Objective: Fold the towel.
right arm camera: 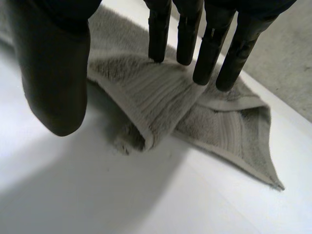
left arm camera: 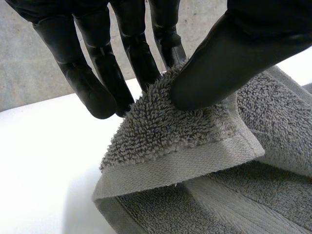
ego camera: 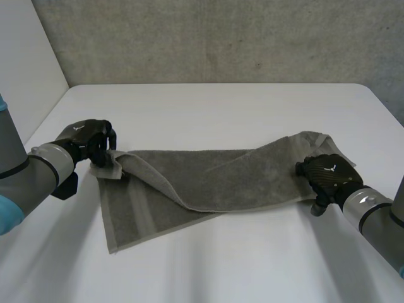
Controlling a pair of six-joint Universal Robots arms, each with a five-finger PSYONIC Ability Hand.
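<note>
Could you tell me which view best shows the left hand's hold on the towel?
Left wrist view: the left hand pinches the towel corner between thumb and fingers. The head view shows that hand at the corner, pinch hidden. The right wrist view has the towel's far end.

white table (ego camera: pixel 214 113), rough grey concrete wall (ego camera: pixel 221 38) behind its far edge, plain white panel (ego camera: pixel 25 50) at its left
</note>
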